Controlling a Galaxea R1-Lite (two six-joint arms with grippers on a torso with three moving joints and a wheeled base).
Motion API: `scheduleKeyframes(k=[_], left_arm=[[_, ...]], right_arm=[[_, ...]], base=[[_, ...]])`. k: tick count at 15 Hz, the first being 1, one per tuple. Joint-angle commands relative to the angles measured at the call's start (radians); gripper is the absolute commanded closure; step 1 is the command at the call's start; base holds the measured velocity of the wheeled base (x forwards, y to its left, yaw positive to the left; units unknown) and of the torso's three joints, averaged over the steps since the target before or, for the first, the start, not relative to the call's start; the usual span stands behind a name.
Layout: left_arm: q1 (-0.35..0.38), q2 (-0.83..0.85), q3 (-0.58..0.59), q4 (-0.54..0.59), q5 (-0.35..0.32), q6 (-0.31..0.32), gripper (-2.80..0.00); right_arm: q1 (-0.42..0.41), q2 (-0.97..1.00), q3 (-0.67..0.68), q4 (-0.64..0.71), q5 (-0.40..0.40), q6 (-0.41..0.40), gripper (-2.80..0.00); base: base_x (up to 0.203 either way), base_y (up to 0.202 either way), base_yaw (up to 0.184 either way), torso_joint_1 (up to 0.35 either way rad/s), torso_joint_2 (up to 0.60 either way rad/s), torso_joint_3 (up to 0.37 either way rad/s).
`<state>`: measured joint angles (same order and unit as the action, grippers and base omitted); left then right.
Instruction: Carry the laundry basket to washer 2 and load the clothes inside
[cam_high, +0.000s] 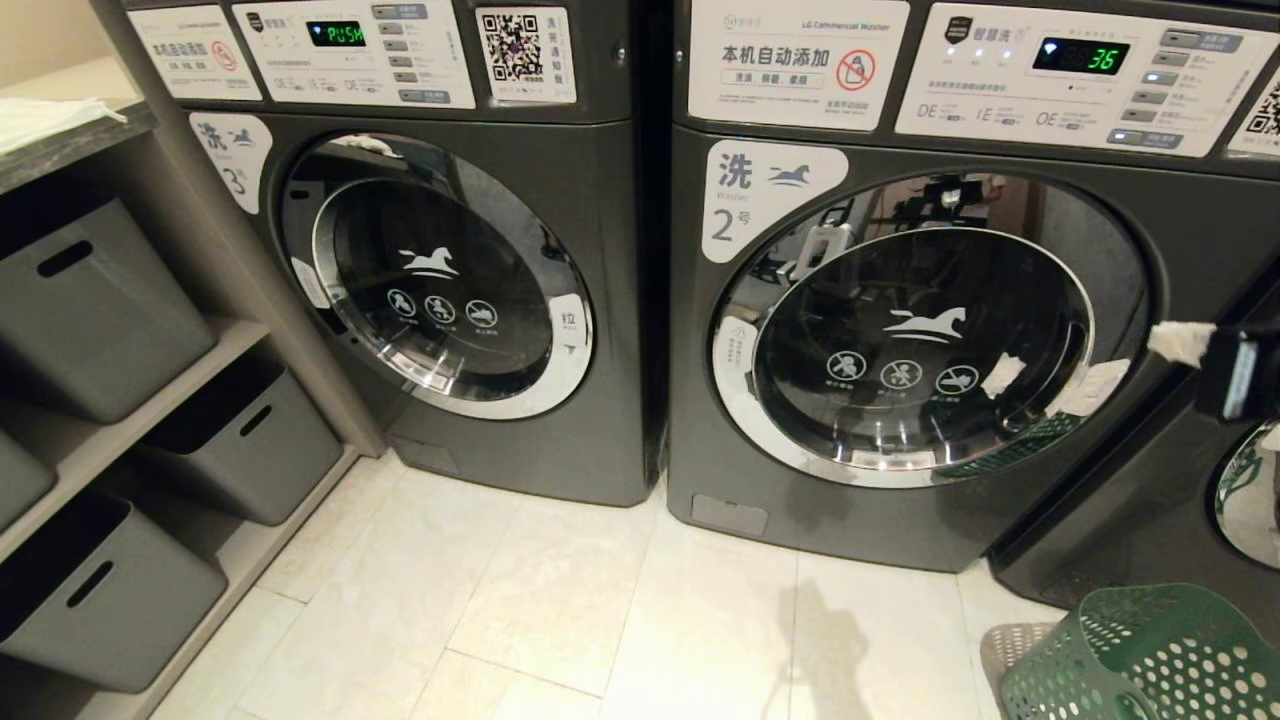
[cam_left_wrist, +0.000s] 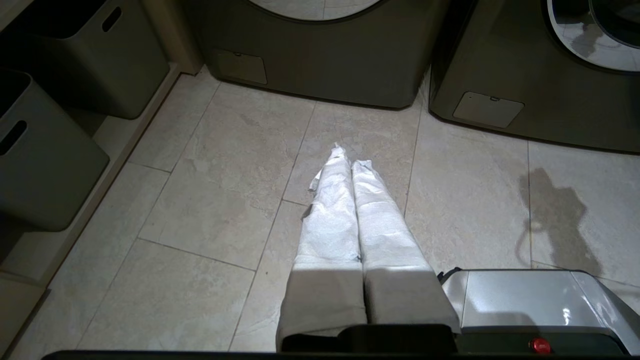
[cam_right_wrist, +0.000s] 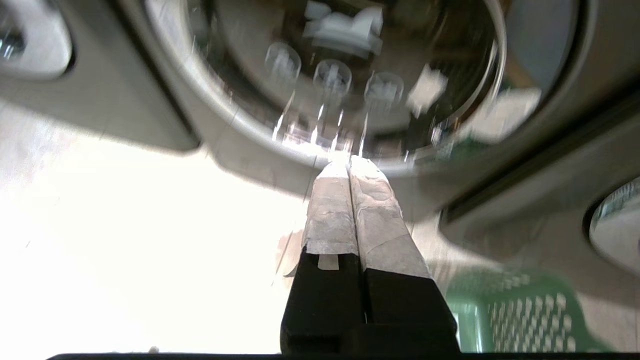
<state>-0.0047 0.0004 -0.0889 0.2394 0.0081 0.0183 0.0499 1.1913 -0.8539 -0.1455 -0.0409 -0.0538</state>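
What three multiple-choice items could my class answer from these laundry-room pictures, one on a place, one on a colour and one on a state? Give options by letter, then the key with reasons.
1. Where does the laundry basket stand?
A. on the floor, right of and in front of washer 2
B. on the shelf among the grey bins
C. inside washer 3

2. What colour is the basket?
A. grey
B. green
C. white

3. How is washer 2's round door?
A. wide open
C. removed
B. shut

Key:
1 A, the head view shows it on the tiles at the lower right corner.
2 B, its hole-dotted walls are green in the head and right wrist views.
3 B, the glass sits flush in its chrome rim, while the right gripper, fingers together, is raised near the door's right edge.
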Motion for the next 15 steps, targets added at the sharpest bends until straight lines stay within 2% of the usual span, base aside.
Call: scheduleKeyframes(k=[1,5,9,11,15], left_arm=[[-0.001,-0.002,0.0,0.001,0.0,0.0,0.0],[0.0,-0.002,0.0,0.001,0.001,0.0,0.0],[0.0,-0.002,0.0,0.001,0.001,0.0,0.0],[-0.001,-0.002,0.0,0.001,0.001,-0.001,0.0],[0.0,-0.002,0.0,0.001,0.001,0.0,0.0]], right_arm=[[0.02,-0.242,0.135,0.027,0.005,-0.001,0.0],[0.033,-0.593,0.476,0.051,0.023,-0.018,0.0],[-0.006,-0.832,0.764,0.038,0.124,-0.071,0.0],[-0.029,-0.946,0.832,0.056,0.128,-0.074,0.0],[-0.045,-1.122,0.848,0.13,0.105,-0.122,0.0]], base=[[0.0,0.0,0.0,0.0,0.0,0.0],[0.0,0.0,0.0,0.0,0.0,0.0],[0.0,0.0,0.0,0.0,0.0,0.0],[0.0,0.0,0.0,0.0,0.0,0.0],[0.0,0.0,0.0,0.0,0.0,0.0]])
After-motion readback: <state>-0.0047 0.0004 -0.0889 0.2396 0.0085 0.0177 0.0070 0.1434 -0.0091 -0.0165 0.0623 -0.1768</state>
